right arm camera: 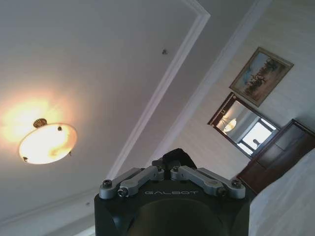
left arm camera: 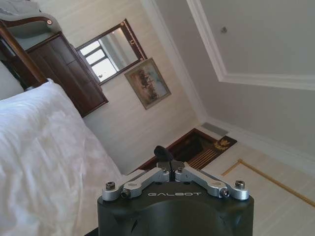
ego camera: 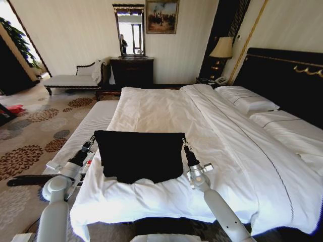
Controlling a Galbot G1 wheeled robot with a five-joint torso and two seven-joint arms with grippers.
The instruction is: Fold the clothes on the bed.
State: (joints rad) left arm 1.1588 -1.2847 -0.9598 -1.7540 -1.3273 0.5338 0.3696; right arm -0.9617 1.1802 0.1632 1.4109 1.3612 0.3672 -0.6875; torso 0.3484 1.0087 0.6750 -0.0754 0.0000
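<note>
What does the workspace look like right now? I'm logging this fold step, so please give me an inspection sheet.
Surface: bed, white duvet, rumpled at the near edge.
Job's things: black T-shirt held up by its two upper corners, hanging as a flat panel over the near edge.
Clutter: nothing seen on the duvet; pillows at the headboard.
Grippers: left gripper shut on the shirt's left corner; right gripper shut on the right corner; black cloth shows between the fingers in both wrist views.
Cables: a thin dark one on the floor by the left arm.
Surroundings: patterned carpet, chaise, dark dresser under a mirror, lit lamp.
</note>
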